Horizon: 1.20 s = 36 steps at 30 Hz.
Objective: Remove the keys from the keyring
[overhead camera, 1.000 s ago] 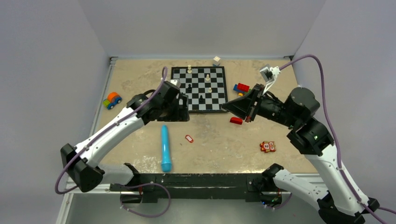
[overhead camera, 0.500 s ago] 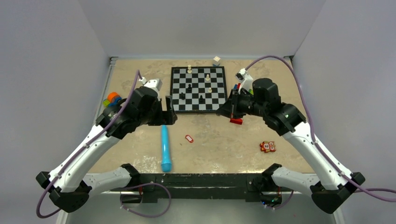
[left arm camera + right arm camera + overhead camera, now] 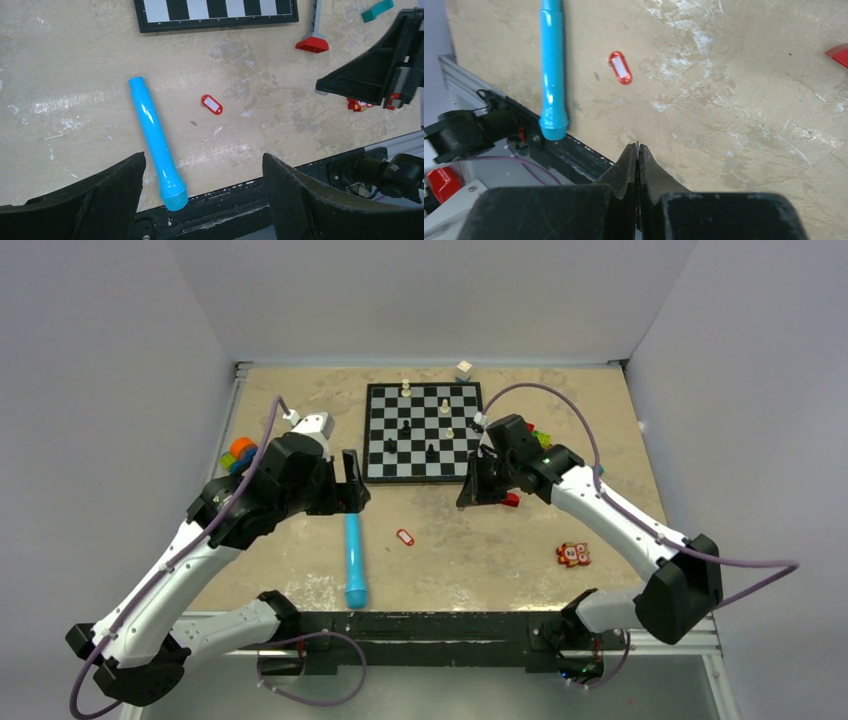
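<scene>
The red key tag point(image 3: 404, 537) with its white label and small ring lies flat on the table right of the blue cylinder; it also shows in the left wrist view point(image 3: 212, 104) and the right wrist view point(image 3: 620, 67). No key hangs on its ring. My right gripper point(image 3: 465, 498) hovers above and to the right of the tag; its jaws are shut point(image 3: 637, 146) on a thin pale flat sliver, the key edge-on point(image 3: 637, 144). My left gripper point(image 3: 352, 480) hovers over the cylinder's far end, wide open and empty point(image 3: 203, 156).
A blue cylinder point(image 3: 354, 558) lies lengthwise near the front edge. A chessboard point(image 3: 424, 430) with pieces sits at the back. A red block point(image 3: 510, 500), an orange square toy point(image 3: 572, 555), a toy car point(image 3: 240, 453) and a white cube point(image 3: 464, 370) lie around.
Both arms have swung round. My right gripper has moved left and down towards the table's middle. My left gripper has drawn back left and up. The tag and the cylinder have not moved.
</scene>
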### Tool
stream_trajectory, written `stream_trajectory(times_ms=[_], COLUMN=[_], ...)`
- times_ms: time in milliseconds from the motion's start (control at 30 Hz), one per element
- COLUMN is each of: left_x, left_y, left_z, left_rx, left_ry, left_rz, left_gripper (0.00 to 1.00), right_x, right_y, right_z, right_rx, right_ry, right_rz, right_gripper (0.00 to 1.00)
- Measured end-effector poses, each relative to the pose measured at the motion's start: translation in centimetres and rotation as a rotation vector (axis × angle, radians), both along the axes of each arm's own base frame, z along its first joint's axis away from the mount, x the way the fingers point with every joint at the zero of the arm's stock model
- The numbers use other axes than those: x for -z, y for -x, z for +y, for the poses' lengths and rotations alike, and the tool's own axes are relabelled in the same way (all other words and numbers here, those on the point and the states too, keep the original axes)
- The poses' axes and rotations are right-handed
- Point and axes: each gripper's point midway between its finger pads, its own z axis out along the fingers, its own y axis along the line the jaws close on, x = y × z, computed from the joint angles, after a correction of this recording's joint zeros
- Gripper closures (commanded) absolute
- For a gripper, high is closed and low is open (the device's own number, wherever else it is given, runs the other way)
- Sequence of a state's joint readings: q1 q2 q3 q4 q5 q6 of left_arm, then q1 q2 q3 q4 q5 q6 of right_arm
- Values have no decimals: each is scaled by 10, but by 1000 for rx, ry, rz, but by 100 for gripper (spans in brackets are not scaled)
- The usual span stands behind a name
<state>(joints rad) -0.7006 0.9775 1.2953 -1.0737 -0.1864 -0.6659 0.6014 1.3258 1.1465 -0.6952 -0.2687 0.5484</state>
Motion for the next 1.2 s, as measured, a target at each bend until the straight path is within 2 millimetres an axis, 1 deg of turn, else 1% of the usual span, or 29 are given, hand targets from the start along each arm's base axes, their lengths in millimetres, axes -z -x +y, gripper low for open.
stream_trajectory(times_ms=[233, 333, 467, 767, 1067, 1200], left_x=[-6, -9, -5, -2, 1, 2], left_y=[8, 12, 19, 21, 22, 21], left_z=[10, 17, 25, 30, 31, 31], left_rx=[-8, -19, -25, -36, -31, -24], left_ry=[2, 4, -1, -19, -31, -40], left_rz=[-23, -41, -43, -39, -35, -34], left_gripper=[10, 10, 10, 10, 10, 10], right_x=[60, 80, 103, 138, 157, 161], right_y=[0, -4, -6, -8, -10, -8], right_z=[-5, -6, -7, -5, -2, -4], right_rx=[7, 8, 0, -23, -39, -44], right_ry=[114, 156, 198, 238, 246, 252], right_rz=[118, 151, 191, 245, 255, 259], right_gripper=[100, 100, 100, 100, 100, 78])
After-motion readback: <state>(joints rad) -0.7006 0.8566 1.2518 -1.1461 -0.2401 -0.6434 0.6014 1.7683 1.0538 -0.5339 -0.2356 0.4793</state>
